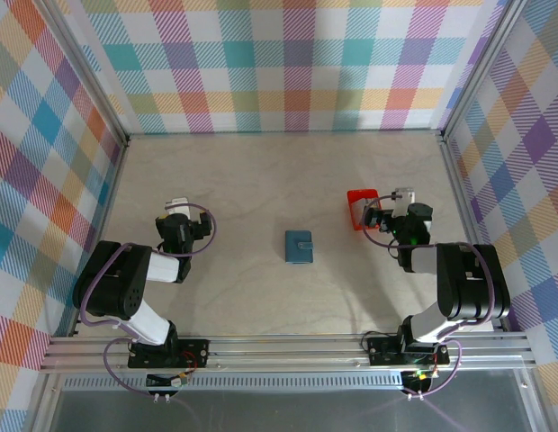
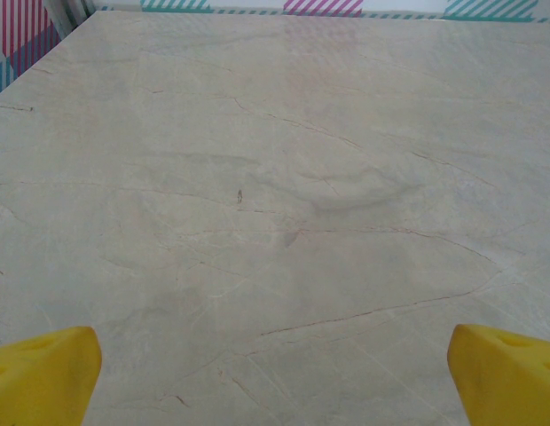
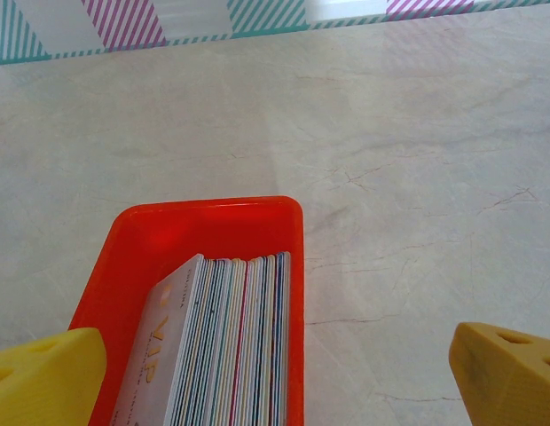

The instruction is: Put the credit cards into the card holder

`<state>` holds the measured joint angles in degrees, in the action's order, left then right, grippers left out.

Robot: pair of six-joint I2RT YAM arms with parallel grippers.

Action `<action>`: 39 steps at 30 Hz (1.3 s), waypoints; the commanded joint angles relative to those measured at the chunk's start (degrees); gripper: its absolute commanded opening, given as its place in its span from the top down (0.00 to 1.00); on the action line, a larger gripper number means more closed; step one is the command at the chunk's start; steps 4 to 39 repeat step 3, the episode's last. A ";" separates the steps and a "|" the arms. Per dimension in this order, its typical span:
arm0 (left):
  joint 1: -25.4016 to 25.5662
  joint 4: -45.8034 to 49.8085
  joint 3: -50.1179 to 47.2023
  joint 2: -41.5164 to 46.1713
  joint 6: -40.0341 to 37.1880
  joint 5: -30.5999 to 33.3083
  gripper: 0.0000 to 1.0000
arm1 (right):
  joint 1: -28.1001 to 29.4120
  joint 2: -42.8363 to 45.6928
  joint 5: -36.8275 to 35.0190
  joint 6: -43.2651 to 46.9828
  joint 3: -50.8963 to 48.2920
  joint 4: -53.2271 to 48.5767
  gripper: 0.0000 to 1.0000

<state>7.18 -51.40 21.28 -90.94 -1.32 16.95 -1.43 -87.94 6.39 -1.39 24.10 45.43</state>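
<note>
The card holder (image 1: 300,247) is a small blue-teal case lying shut on the table's middle, between the two arms. The credit cards (image 3: 226,346) stand on edge as a tight stack inside a small red tray (image 3: 208,209), a silvery card with gold lettering at the stack's left face. My right gripper (image 3: 275,377) hovers open over the tray, its yellow fingertips (image 3: 44,373) wide apart, one over the tray's left wall and the other out over the table to its right. My left gripper (image 2: 275,377) is open over bare table, well left of the holder.
The red tray (image 1: 358,202) sits at the right of the marble-patterned table (image 1: 261,180), partly under the right gripper (image 1: 391,205). The left gripper (image 1: 177,209) is at mid-left. Checked walls with metal posts enclose three sides.
</note>
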 commanded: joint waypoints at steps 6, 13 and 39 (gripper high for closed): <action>-0.73 -1.78 0.78 0.01 0.26 -0.70 0.00 | 0.42 -0.20 -0.50 0.79 -0.26 1.90 0.01; -0.73 -1.78 0.78 0.01 0.26 -0.70 0.00 | 0.42 -0.20 -0.50 0.79 -0.26 1.90 0.01; -0.73 -1.78 0.78 0.01 0.26 -0.70 0.00 | 0.42 -0.20 -0.50 0.79 -0.26 1.90 0.01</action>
